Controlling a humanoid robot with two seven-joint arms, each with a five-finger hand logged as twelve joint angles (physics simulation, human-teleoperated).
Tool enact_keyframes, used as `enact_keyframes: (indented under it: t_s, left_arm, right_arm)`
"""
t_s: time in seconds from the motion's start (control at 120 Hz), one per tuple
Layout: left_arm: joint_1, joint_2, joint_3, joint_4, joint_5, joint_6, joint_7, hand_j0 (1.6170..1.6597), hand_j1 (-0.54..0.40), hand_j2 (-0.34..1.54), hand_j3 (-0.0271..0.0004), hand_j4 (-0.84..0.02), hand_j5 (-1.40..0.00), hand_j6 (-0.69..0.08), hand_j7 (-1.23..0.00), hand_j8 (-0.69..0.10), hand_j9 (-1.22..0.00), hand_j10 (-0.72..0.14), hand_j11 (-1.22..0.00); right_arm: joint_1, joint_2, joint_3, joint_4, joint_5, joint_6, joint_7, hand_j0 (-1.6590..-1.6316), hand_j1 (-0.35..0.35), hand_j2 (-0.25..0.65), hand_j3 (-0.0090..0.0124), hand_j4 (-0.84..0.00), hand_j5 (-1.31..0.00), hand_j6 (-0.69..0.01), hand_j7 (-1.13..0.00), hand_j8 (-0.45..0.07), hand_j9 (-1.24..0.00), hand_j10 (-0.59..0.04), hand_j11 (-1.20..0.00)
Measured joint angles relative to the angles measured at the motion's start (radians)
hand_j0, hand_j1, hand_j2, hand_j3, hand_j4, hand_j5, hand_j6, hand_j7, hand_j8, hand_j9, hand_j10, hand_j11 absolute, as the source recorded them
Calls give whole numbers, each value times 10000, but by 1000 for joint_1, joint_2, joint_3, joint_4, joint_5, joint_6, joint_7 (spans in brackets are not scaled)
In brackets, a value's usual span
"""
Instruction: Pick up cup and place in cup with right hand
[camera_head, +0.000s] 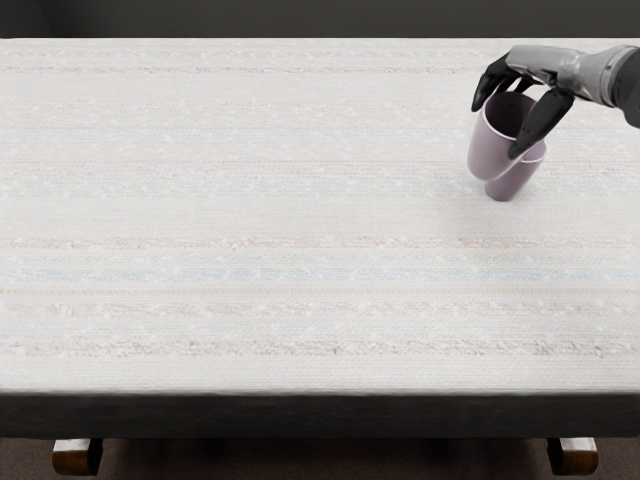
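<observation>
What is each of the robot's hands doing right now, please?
Right: black-fingered hand closed on a pale purple, rounded cup.
Left: out of view, cannot be told.

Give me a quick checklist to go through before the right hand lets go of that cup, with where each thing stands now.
1. Right hand has the upper cup gripped: ok.
2. Upper cup's mouth faces up: ok.
3. Lower cup stands on the table, mouth up: ok.
4. Upper cup nested in the lower one: not ok, its base shows outside.
5. Cups touching or apart: cannot tell, one overlaps the other in view.
</observation>
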Motion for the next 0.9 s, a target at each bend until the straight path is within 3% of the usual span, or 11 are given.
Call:
enact_keyframes:
  t_s: [0.175, 0.267, 0.492, 0.583, 0.65, 0.75, 0.817, 0.858, 0.883, 0.892, 0.9]
  left_arm:
    - [0, 0, 0, 0, 0, 0, 0, 16581, 3491, 0, 0, -2, 0, -2, 0, -2, 0, -1, 0]
    - [0, 0, 0, 0, 0, 0, 0, 16581, 3490, 0, 0, -2, 0, -2, 0, -2, 0, -1, 0]
    - [0, 0, 0, 0, 0, 0, 0, 16581, 3490, 0, 0, -2, -1, -2, 0, -2, 0, -1, 0]
    - [0, 0, 0, 0, 0, 0, 0, 16581, 3490, 0, 0, -1, -1, -2, 0, -1, 0, 0, 0]
    - [0, 0, 0, 0, 0, 0, 0, 16581, 3490, 0, 0, -2, -1, -2, 0, -2, 0, -1, 0]
    - [0, 0, 0, 0, 0, 0, 0, 16581, 3491, 0, 0, -2, -1, -2, 0, -2, 0, -1, 0]
    - [0, 0, 0, 0, 0, 0, 0, 16581, 3491, 0, 0, -2, 0, -2, 0, -2, 0, -1, 0]
    - [0, 0, 0, 0, 0, 0, 0, 16581, 3490, 0, 0, -1, -1, -2, 0, -2, 0, -1, 0]
    - [0, 0, 0, 0, 0, 0, 0, 16581, 3490, 0, 0, -1, -1, -2, -1, -2, 0, -1, 0]
    - [0, 0, 0, 0, 0, 0, 0, 16581, 3490, 0, 0, -2, -1, -2, -1, -2, 0, -1, 0]
    - [0, 0, 0, 0, 0, 0, 0, 16581, 3490, 0, 0, -2, -1, -2, -1, -2, 0, -1, 0]
  right_arm:
    - [-21, -12, 1, -33, -1, -5, 1, -16504, 586, 579, -4, -5819, -9140, -3735, -8278, -2021, -8867, -2571, -8713]
    - [-26, -14, 2, -59, -3, -7, 0, -16506, 591, 559, 4, -5794, -9174, -3674, -8274, -1963, -8882, -2512, -8706]
    - [-31, -4, 1, -130, -5, -9, 0, -16507, 600, 582, 3, -5792, -9147, -3687, -8261, -1983, -8851, -2542, -8724]
    - [-32, 20, 2, -167, -6, -10, 0, -16514, 657, 679, 16, -5797, -9125, -3628, -8254, -1949, -8820, -2569, -8798]
    - [-32, 43, 2, -195, -6, -10, 1, -16514, 652, 661, -1, -5788, -9129, -3684, -8250, -1980, -8829, -2476, -8813]
    - [-32, 66, 3, -226, -7, -11, 0, -16507, 513, 600, -7, -5826, -9057, -3865, -8244, -2110, -8763, -2588, -8686]
    - [-31, 86, 4, -255, -9, -11, 1, -16514, 703, 1061, 6, -5886, -8948, -3975, -8235, -2242, -8712, -2605, -8635]
    - [-31, 99, 5, -273, -9, -10, 2, -16510, 769, 949, 7, -5778, -9110, -3852, -8231, -1990, -8764, -2605, -8723]
    - [-31, 105, 6, -282, -8, -10, 3, -16511, 953, 912, 22, -5717, -9192, -3677, -8227, -1869, -8867, -2395, -8844]
    - [-31, 106, 6, -285, -8, -10, 3, -16510, 963, 1018, 1, -5715, -9190, -3654, -8226, -1775, -8873, -2305, -8850]
    - [-31, 108, 6, -288, -8, -10, 3, -16509, 1009, 1102, 0, -5709, -9196, -3615, -8224, -1702, -8877, -2337, -8860]
